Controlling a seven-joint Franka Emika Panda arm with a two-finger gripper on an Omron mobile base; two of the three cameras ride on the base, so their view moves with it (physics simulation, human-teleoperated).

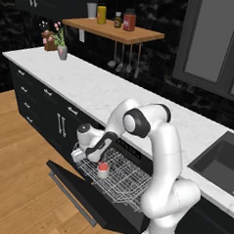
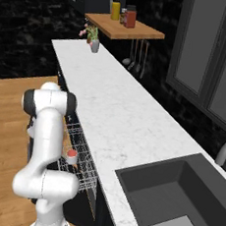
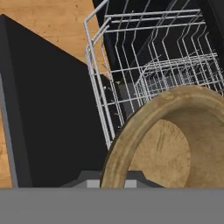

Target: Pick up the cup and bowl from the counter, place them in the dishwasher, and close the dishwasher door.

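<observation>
Cup [image 1: 102, 169] stands in dishwasher rack [image 1: 127, 181]; tool [image 1: 79, 156] grips bowl [image 3: 175, 140] above it.

In the hand view, we see the bowl [image 3: 175, 140] very close at the lower right, and the right edge and the bottom of the frame cut it off. We can see the finger tips there, on either side of the bowl's rim. The dishwasher door [image 3: 48, 113] runs off the left edge of that frame.

In the left base view, the arm hides the back of the wire rack [image 1: 120, 175], and the gripper [image 1: 80, 156] at the middle left is too small for us to tell how its jaws stand. In the right base view, the cup is in full view to the right of the arm.
</observation>
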